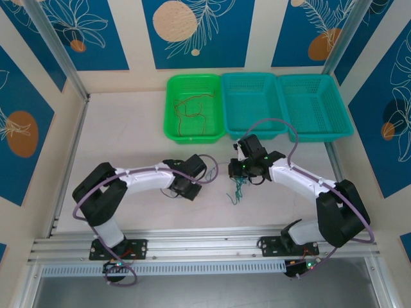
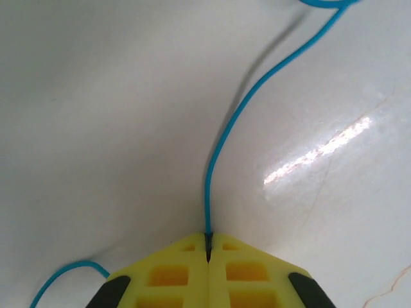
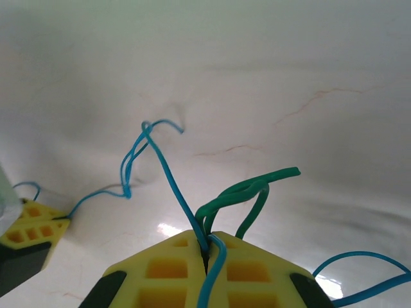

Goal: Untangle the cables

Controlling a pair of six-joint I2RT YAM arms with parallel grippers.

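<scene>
Pinching a blue cable [image 2: 221, 144] in tightly closed jaws, the left gripper [image 2: 207, 242] anchors one end low over the desk [image 2: 96, 115]. Opposite, the right gripper [image 3: 207, 249] clamps the green cable [image 3: 247, 189] and blue strands in one bunch, likely to pull them apart. A red-brown cable [image 1: 183, 110] lies in the green basket [image 1: 194, 76], well apart.

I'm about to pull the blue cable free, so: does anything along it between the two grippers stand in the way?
Yes. The left gripper is shut on the blue cable alone, but the right gripper clamps it together with the green cable, and its blue strands twist around each other partway between.
</scene>
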